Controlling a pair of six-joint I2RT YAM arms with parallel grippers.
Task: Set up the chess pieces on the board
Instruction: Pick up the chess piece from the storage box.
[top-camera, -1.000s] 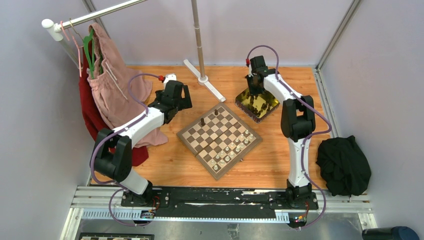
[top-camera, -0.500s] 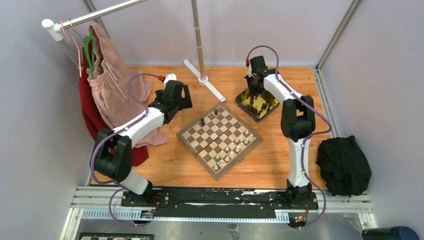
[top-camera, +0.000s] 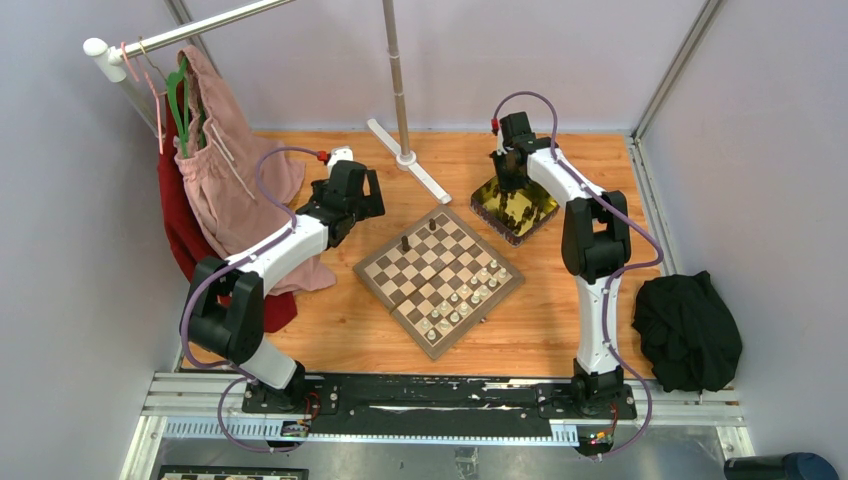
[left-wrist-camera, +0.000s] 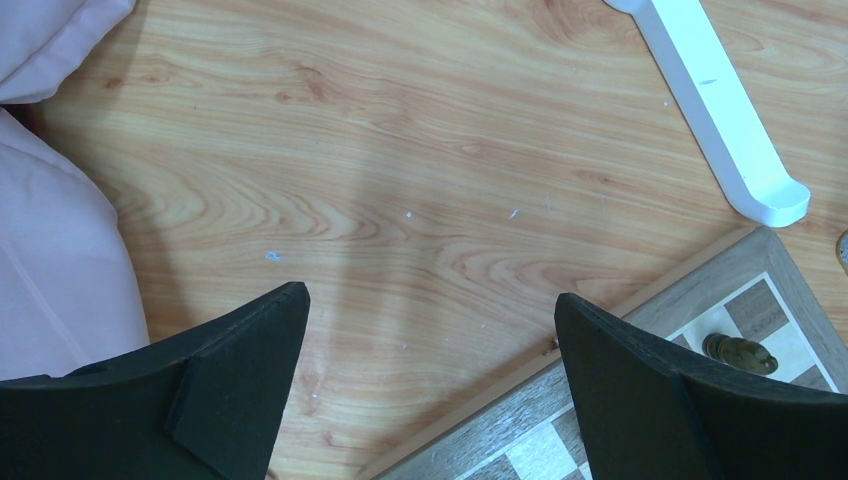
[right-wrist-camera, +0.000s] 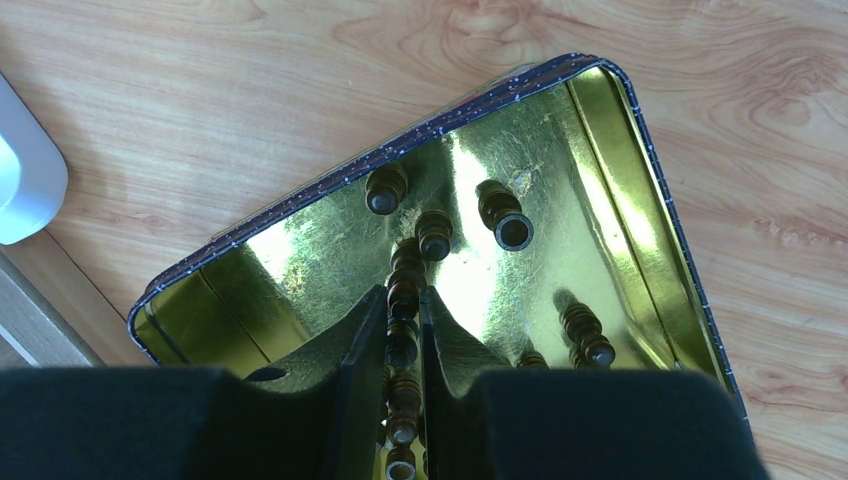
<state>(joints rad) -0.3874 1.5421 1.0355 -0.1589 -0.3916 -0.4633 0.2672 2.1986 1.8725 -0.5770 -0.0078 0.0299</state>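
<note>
**Item 1, right gripper** (right-wrist-camera: 404, 300): jaws drawn close on 1 dark piece (right-wrist-camera: 406, 268) down in the tin (right-wrist-camera: 610, 180). It is probably a true pinch, though the fingers hide the contact.
- Risk: the piece is turned, ribbed and round, so the flat black pads may let it roll or tip out on the lift.
- Risk: neighbours lie in line just below the tips and could be snagged or dragged up with it.
- Risk: the light tin may slide if its wall is nudged.

**Item 2, tin:** square with rounded corners, mirror-bright gold inside, dark patterned rim. More dark pieces (right-wrist-camera: 500, 215) lie loose in it, several on their sides.

**Item 3, left gripper** (left-wrist-camera: 430, 340): jaws spread wide, holding nothing, over the grained wooden table (left-wrist-camera: 400, 180) beside the board's corner.

**Item 4, board** (top-camera: 400, 282): flat wood in brown and cream checks, set cornerwise mid-table near the tin.
- It carries pale pieces (top-camera: 465, 300) along its near-right edge and 2 dark ones (top-camera: 405, 243) by the far corner.
- Risk: a low carry could topple these small uprights.
</note>
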